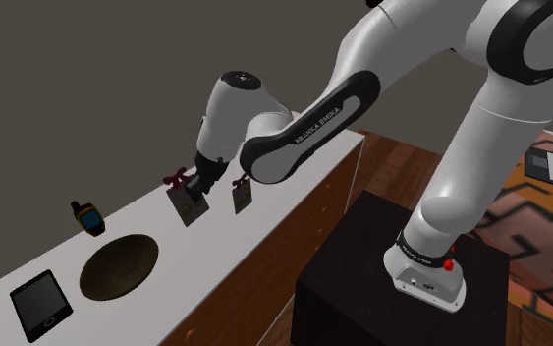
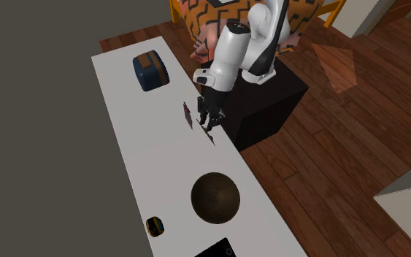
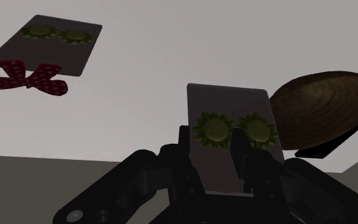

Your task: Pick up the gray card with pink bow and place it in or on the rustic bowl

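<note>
Clasped between the fingers of the all-black two-finger gripper [image 3: 214, 153], the gray card with green flowers [image 3: 227, 105] is held over the white table [image 1: 215, 256]. It is best carried level and released low over the brown wood-grained round bowl [image 3: 323, 108]. Its dark pink bow [image 1: 176, 179], hidden behind the fingers at the wrist, is caught from the shoulder. A twin card [image 3: 47, 41] is seen beyond.
</note>
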`<state>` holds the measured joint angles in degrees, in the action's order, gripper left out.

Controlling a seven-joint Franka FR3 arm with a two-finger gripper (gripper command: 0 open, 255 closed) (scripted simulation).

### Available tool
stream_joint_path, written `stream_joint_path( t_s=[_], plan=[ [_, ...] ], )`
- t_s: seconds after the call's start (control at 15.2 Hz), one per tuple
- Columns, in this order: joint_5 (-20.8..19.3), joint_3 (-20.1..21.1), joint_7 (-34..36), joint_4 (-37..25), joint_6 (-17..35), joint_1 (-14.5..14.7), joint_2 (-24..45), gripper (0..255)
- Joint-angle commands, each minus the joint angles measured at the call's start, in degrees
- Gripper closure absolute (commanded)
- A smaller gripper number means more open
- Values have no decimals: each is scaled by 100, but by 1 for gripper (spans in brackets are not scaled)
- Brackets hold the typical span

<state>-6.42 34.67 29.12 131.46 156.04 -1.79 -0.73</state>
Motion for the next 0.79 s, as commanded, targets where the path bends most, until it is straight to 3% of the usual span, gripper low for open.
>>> stream_joint_path(
  t_s=[0.0,0.13,0.4,0.73],
  plan=[
    [164,3,-118,-85,-167,11,-103,255],
    [284,-7,-209,-142,-294,21,-191,255],
    [-896,161,911,-1058,-602,211,666,255],
    [-1938,-10,1848,-2377,-1182,909,1741,255]
  ],
)
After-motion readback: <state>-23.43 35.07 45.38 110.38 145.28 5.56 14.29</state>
